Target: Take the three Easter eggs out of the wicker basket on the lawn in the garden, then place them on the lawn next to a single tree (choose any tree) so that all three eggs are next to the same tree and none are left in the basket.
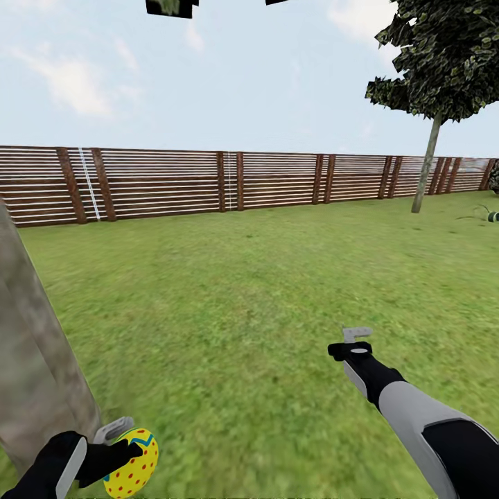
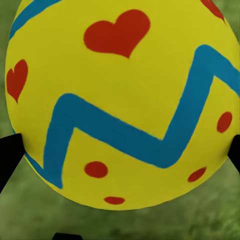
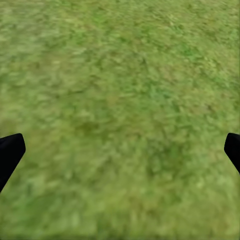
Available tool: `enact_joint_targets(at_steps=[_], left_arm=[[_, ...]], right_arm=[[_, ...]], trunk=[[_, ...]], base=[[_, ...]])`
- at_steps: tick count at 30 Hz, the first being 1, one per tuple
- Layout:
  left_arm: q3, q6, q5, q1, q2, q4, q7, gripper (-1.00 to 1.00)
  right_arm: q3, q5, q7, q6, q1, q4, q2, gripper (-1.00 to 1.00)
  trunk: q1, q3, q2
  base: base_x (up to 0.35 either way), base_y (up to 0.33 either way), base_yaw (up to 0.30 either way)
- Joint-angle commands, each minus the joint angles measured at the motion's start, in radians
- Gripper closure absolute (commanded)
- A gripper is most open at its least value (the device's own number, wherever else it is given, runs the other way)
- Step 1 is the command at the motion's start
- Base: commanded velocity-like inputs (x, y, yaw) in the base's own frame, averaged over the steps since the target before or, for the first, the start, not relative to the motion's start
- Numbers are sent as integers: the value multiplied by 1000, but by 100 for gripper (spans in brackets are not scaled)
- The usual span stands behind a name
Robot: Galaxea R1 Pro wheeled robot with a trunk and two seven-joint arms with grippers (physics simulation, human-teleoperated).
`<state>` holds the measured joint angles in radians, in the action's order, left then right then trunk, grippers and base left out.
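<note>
- Easter egg (image 1: 133, 463): smooth yellow oval with red dots and hearts and a blue zigzag; clamped between the left gripper (image 1: 123, 443) fingers, low over the lawn (image 1: 263, 291), just beside the tree (image 1: 34, 360).
- Tree: thick, straight, mottled grey-brown trunk at the view's left edge.
- Right gripper (image 1: 355, 343): fingers spread wide, nothing between them, above bare grass.
- Lawn: flat mottled green, open as far as the slatted brown wooden fence (image 1: 229, 180).
- Thin-trunked tree (image 1: 426, 166): stands far right near the fence.
</note>
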<state>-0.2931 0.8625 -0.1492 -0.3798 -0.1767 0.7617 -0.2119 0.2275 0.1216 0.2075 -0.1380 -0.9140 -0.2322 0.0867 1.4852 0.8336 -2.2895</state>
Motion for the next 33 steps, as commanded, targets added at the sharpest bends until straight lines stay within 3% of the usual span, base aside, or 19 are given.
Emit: enact_joint_targets(at_steps=[1, 22, 33], left_arm=[[-2, 6, -4, -1, 0, 1, -1, 100], [-1, 6, -4, -1, 0, 1, -1, 100], [-3, 6, -6, -1, 0, 4, -3, 100]], right_arm=[[9, 10, 5, -6, 0, -2, 0, -100], [9, 10, 6, -6, 0, 14, -1, -100], [7, 12, -1, -6, 0, 52, 9, -100]], trunk=[[4, 4, -8], [84, 70, -155], [84, 70, -155]], base=[[0, 0, 0], [0, 0, 0], [0, 0, 0]])
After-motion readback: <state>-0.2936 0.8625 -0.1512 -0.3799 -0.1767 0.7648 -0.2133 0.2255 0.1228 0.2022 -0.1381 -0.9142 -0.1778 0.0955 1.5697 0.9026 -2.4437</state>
